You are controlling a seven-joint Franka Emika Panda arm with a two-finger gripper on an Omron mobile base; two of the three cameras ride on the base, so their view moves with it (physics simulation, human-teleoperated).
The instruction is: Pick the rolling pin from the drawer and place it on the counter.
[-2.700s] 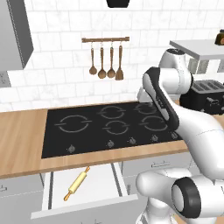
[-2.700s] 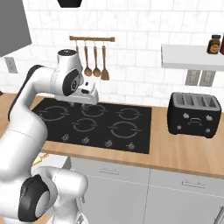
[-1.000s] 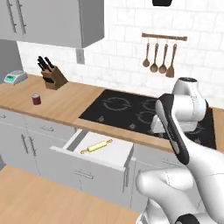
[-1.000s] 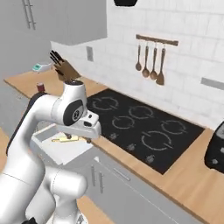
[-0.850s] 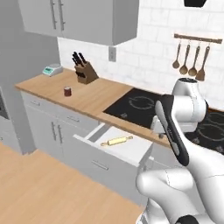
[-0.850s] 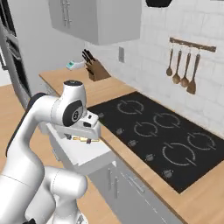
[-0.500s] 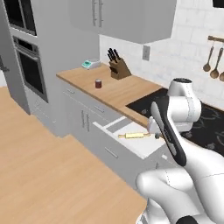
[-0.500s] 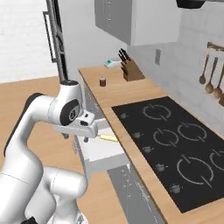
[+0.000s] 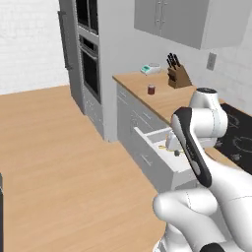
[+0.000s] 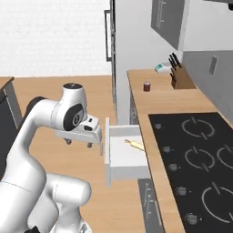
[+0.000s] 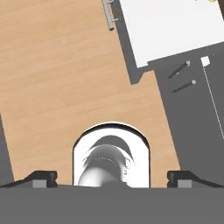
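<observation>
The floor is the biggest thing, made of light brown wood. Next to it stands a tall grey wall with ovens in it. Grey cupboards hang up high.

The counter is a long brown wooden top over grey cabinets. A black cooktop with ring marks is set into it. The white robot arm bends out over the floor, just beside the open drawer.

The drawer is pulled out from under the counter. It is a white box with a flat grey front, and its small silver handle shows in the hand view.

The rolling pin lies flat inside the drawer, near the back by the counter edge. It is pale yellow and slim.

The gripper hangs over the floor just in front of the drawer front, apart from the rolling pin. Its two dark fingertips sit far apart at the bottom of the hand view, so the fingers are spread and hold nothing.

On the far end of the counter sit a knife block, a small dark red cup and a little scale.
</observation>
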